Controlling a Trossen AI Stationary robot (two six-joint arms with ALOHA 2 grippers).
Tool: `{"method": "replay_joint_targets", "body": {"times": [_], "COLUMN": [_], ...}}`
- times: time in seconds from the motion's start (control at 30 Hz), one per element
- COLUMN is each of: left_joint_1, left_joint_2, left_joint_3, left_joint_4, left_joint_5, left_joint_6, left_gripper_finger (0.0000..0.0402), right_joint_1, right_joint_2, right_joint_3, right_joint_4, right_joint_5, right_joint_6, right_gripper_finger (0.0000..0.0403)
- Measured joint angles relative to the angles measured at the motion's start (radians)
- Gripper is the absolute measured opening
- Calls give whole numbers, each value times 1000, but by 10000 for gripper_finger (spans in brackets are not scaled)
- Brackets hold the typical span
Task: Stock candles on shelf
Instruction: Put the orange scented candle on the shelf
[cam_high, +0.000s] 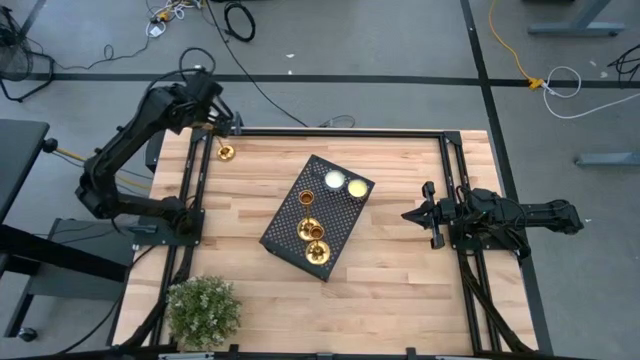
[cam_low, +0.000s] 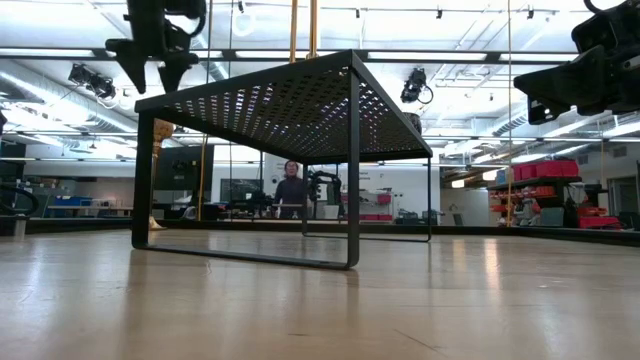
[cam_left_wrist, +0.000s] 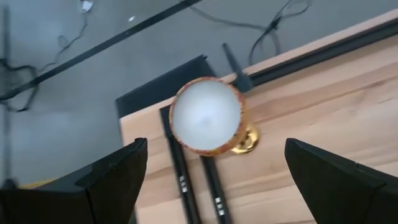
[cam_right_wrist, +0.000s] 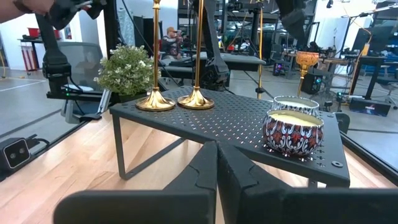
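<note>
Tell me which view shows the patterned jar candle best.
The right wrist view: the jar candle stands side-on at the shelf edge. The high view shows only its top. The low and left wrist views miss it.

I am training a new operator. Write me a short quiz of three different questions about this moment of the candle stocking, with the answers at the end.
1. True or false: the left gripper is shut on the candlestick at the table's far left corner.
2. How many gold candlesticks stand on the shelf now?
A. none
B. two
C. four
3. Fill the gap: the right gripper waits beside the shelf with its fingers ____.

Key
1. False. Its fingers stand open above this candlestick, not touching it.
2. B. Two stand together, and two jar candles are at the other end.
3. shut
</note>
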Motion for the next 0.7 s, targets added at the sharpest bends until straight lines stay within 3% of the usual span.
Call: {"method": "replay_joint_targets", "body": {"times": [0.13, 0.7], "left_joint_1": [-18, -17], "left_joint_2": [35, 108], "left_joint_3": [0, 0], "left_joint_4": [-38, -61], "left_joint_5": [-56, -52], "left_joint_6": [-23, -65], "left_gripper_finger": [380, 380], "right_joint_1": [0, 0], "right_joint_2": [0, 0], "right_joint_3": [0, 0], "right_joint_4": [0, 0], "right_joint_5": [0, 0], "right_joint_6": [0, 0], "right_gripper_finger": [6, 6]}}
